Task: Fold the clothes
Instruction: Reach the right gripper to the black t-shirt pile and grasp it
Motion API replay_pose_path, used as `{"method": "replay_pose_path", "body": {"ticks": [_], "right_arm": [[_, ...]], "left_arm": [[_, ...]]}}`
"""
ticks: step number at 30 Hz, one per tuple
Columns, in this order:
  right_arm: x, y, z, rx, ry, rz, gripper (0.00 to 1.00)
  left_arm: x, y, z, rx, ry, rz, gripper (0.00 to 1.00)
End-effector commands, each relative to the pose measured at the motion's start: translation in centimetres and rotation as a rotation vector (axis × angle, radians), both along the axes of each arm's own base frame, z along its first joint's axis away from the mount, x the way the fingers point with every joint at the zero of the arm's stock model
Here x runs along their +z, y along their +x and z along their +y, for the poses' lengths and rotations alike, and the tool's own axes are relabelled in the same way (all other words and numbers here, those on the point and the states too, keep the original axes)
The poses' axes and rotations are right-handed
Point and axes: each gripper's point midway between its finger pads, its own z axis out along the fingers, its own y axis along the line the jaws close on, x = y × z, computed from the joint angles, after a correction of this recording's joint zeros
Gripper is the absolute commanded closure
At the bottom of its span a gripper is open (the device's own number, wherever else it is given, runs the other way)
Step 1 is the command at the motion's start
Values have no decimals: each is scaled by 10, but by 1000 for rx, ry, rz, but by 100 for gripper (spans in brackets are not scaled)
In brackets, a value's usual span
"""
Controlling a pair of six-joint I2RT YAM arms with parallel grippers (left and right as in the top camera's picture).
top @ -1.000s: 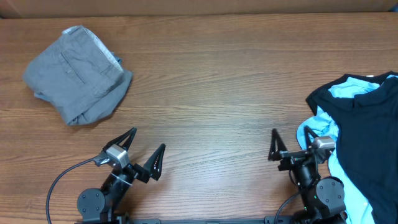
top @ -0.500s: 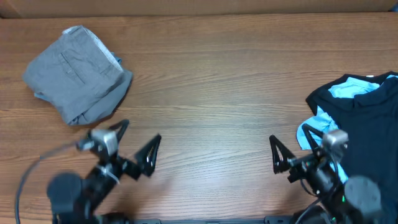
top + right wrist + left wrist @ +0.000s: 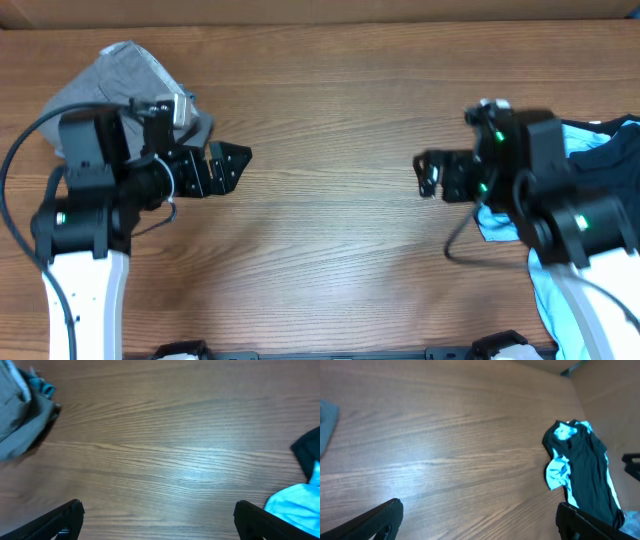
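A wooden surface [image 3: 330,120] is filling the overhead view, with two robot arms reaching in from the near edge. The left gripper [image 3: 228,168] is hovering over the left part of the surface, its jaws standing wide apart and holding nothing. The right gripper [image 3: 428,175] is hovering over the right part, facing the left one across a bare stretch of wood, its jaws also spread wide and holding nothing.

The grey trousers [image 3: 125,75] are lying in a compact folded bundle at the far left corner of the surface. The left arm [image 3: 90,200] is passing over them and hiding their near side from above. In the right wrist view a bit of blue-green cloth is peeking out at the bundle's edge.

The black T-shirt [image 3: 585,475] is lying crumpled at the right side of the surface, well apart from the trousers. The light blue T-shirt [image 3: 556,474] is lying under it, showing through the neck opening and spilling out along its edges. The right arm [image 3: 560,200] is covering part of this pile in the overhead view. Neither gripper is touching any garment.
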Motion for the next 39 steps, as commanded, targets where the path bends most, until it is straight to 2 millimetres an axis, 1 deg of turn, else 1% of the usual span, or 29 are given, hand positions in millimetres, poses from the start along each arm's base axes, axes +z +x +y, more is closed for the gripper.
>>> {"method": "replay_pose_path", "body": {"ticks": [1, 3, 4, 6, 7, 9, 12, 15, 18, 22, 27, 32, 34, 35, 36, 38, 39], "right_arm": [[-15, 24, -18, -154, 34, 76, 0], [-35, 38, -41, -261, 41, 142, 0], [-47, 46, -56, -320, 47, 181, 0], [-65, 57, -78, -385, 58, 228, 3], [-73, 63, -89, -413, 55, 240, 5], [-89, 78, -118, -488, 40, 244, 15], [-107, 96, -153, -576, 50, 238, 26], [-131, 105, -186, -657, 60, 257, 32], [-158, 107, -209, -724, 71, 308, 32], [-191, 104, -225, -762, 74, 374, 32], [-219, 107, -230, -769, 73, 415, 32], [-230, 115, -233, -770, 71, 401, 32], [-233, 118, -235, -773, 67, 393, 35], [-234, 118, -235, -773, 66, 394, 37], [-237, 117, -237, -778, 56, 401, 43], [-240, 113, -239, -788, 35, 413, 75], [-240, 112, -241, -793, 24, 414, 86]], "left_arm": [[0, 4, -2, -36, 19, -6, 0], [-1, 4, -2, -43, 24, -4, 0], [-2, 4, -2, -47, 28, -6, 0], [-2, 3, -2, -53, 34, -9, 0], [-2, 2, -2, -54, 33, -4, 0], [-5, -1, -3, -53, 32, 15, 0], [-8, -4, -2, -57, 38, 32, 0], [-9, -5, -2, -66, 49, 26, 0], [-9, -5, -1, -63, 52, 26, 0], [-12, -3, 4, -41, 82, 31, 0], [-13, -3, 5, -37, 88, 32, 0], [-13, -2, 6, -35, 91, 31, 0], [-13, -2, 6, -35, 91, 32, 0], [-13, -2, 6, -35, 91, 32, 0], [-13, -3, 6, -35, 91, 33, 0], [-13, -2, 6, -35, 90, 32, 0], [-13, -2, 6, -35, 91, 32, 0]]}}
